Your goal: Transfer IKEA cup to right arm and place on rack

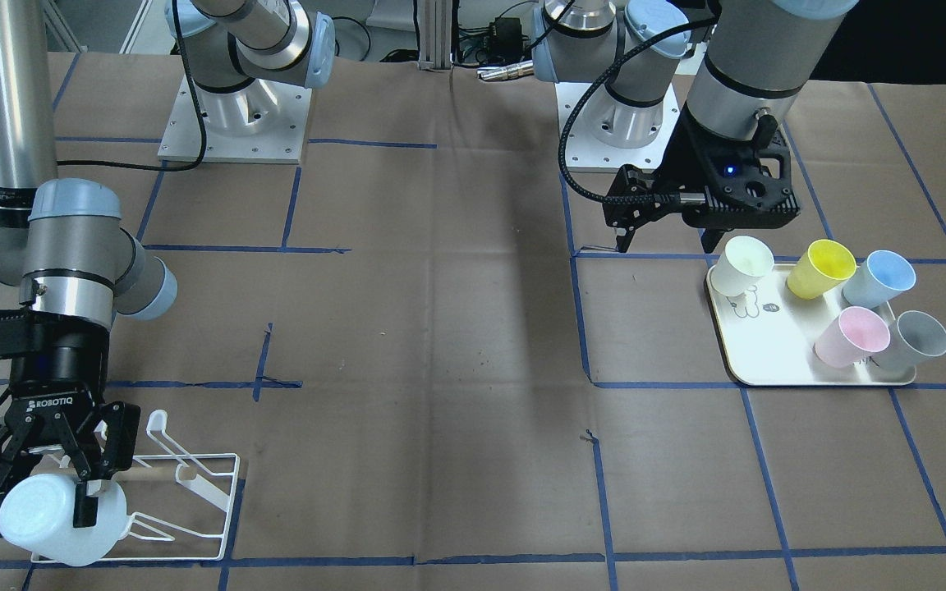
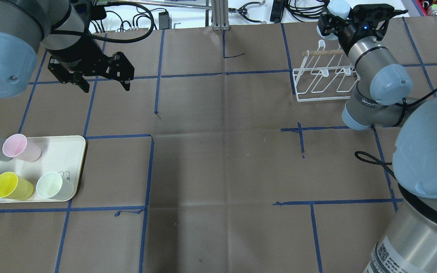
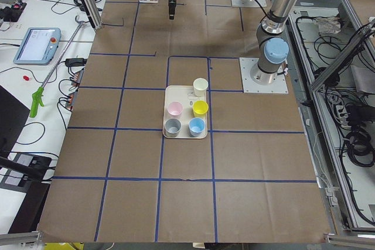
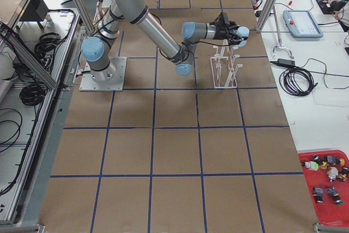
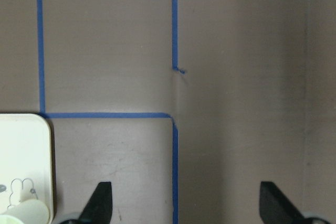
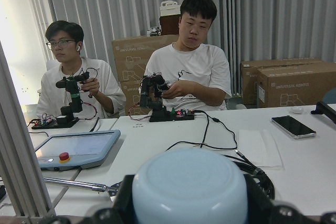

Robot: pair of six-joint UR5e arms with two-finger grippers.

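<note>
Holding the cup [image 1: 38, 525] tight, my right end effector [image 1: 34, 501] has its two fingers squeezed on the cup's sides. The cup is pale, a whitish blue. It is up in the air right over the rack [image 1: 231, 509], at the end of the rack on my right side. I think it is not on a prong [image 1: 157, 420] yet. But my own fingers hide the spot where cup and wire would meet, so I cannot be sure they are apart.

What matters now is how the cup is turned. It is upside down, nearly upright. Its round closed bottom points up. My right wrist view shows that bottom as a smooth dome. So the open mouth should face down toward the wires. The prongs stick up. For the cup to slide on, its mouth has to look down over one prong. The nearest prongs are just under and beside the cup, by the wooden dowel [image 1: 153, 474].

My left end effector [image 1: 668, 240] is well apart from all this, at the other end of the bench. Its fingers are spread wide with nothing between them. It hangs near the tray [image 1: 769, 357] where five other cups [image 1: 826, 267] lie. The right one is the near one, so this job is for it alone.
</note>
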